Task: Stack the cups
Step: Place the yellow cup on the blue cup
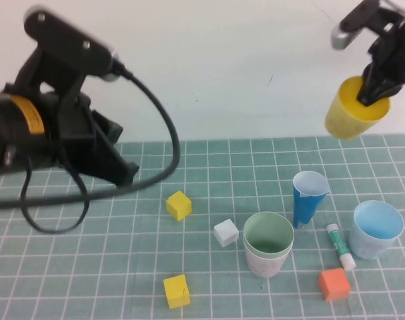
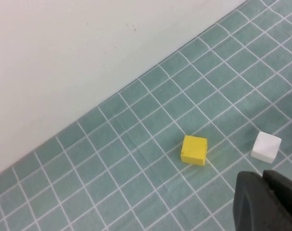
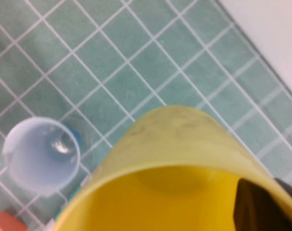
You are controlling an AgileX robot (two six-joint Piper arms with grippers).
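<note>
Overhead, right end effector (image 1: 375,93) pinching yellow cup (image 1: 352,115) rim, left end effector (image 1: 115,163) grip unclear, partly hidden.

Right end effector (image 1: 374,93) holds one cup (image 1: 354,110) aloft, far right; left end effector (image 1: 115,163) hangs far left; nested cups (image 1: 268,244) stand centre-right on the bench (image 1: 89,267); another cup (image 1: 375,229) right of them.

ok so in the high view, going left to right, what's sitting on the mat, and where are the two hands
left hand hovering at far left → yellow cube → white cube → green cup nested in pink cup → dark-blue cone → blue cup. right hand is raised at upper right, gripping the yellow cup.
</note>
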